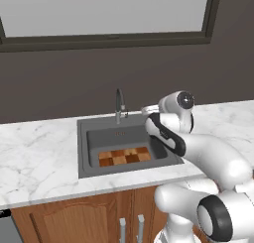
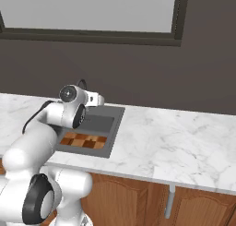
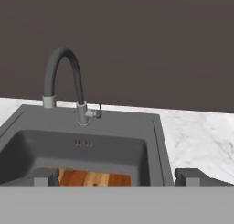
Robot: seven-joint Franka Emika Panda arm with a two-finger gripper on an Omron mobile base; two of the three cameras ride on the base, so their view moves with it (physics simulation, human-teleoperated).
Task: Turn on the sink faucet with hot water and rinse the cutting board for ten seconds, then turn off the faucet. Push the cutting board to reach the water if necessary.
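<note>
Lying flat in the one sink — toward its 6 o'clock edge — one cutting board sits below one faucet at 12, gripper jaws spread wide, grasping nothing.

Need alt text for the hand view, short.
Dark grey faucet with arched spout and small side lever stands on the back rim of a dark grey sink, no water running. A checkered cutting board lies in the basin, beyond the open pincer.
</note>
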